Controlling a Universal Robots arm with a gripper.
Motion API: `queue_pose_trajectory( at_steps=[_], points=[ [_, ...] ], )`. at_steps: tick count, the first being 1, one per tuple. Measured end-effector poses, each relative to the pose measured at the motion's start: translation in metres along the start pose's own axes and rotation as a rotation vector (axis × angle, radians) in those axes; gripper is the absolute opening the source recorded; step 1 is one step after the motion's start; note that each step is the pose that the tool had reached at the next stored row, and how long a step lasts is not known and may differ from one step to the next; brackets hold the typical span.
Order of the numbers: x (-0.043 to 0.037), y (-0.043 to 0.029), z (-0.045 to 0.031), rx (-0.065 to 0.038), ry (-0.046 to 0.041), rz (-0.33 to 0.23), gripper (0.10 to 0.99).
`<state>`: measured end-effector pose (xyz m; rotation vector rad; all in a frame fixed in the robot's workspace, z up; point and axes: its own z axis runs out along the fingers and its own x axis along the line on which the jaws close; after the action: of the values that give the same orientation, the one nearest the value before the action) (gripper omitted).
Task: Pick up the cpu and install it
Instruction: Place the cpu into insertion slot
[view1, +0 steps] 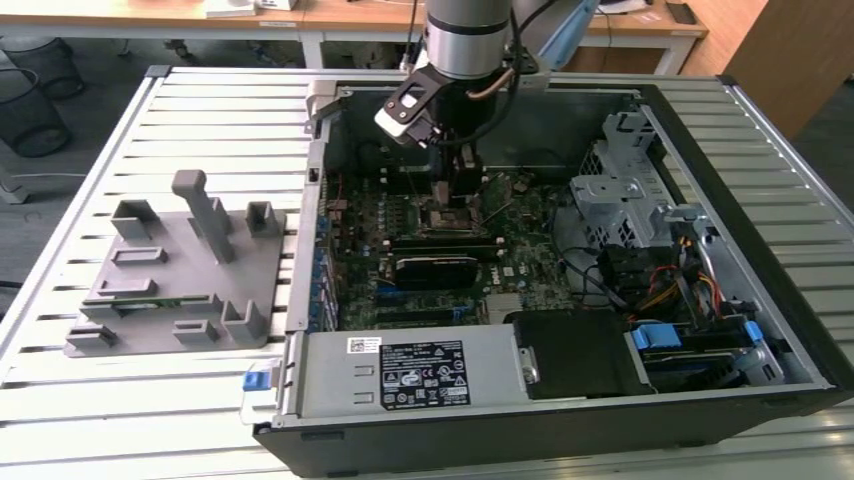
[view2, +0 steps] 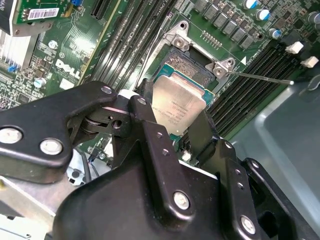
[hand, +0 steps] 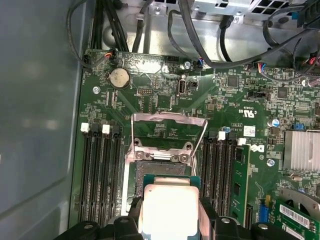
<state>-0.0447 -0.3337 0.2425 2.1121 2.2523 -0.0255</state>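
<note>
The gripper (view2: 172, 120) pinches the cpu (view2: 179, 106) by two opposite edges, its silvery top showing in both wrist views, close over the open socket (view2: 190, 67) on the green motherboard (view1: 400, 215) inside the opened computer case (view1: 747, 200).

A grey plastic holder (view1: 174, 290) with upright posts lay on the slatted desk (view1: 134, 400), just beside an open computer case (view1: 534, 437); two wire bins (view1: 30, 110) stood on the floor (view1: 100, 125) beyond.

The hand (hand: 170, 216) clamps the cpu (hand: 169, 207) at the open socket (hand: 155, 161).
</note>
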Motion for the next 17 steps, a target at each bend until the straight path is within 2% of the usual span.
queue_pose_trajectory(
  at_steps=[11, 17],
  points=[
    [0.0004, 0.0000, 0.0095, 0.000, -0.0002, 0.000, 0.529],
    [0.0009, -0.0004, 0.0183, -0.002, 0.0001, 0.000, 0.529]
  ],
)
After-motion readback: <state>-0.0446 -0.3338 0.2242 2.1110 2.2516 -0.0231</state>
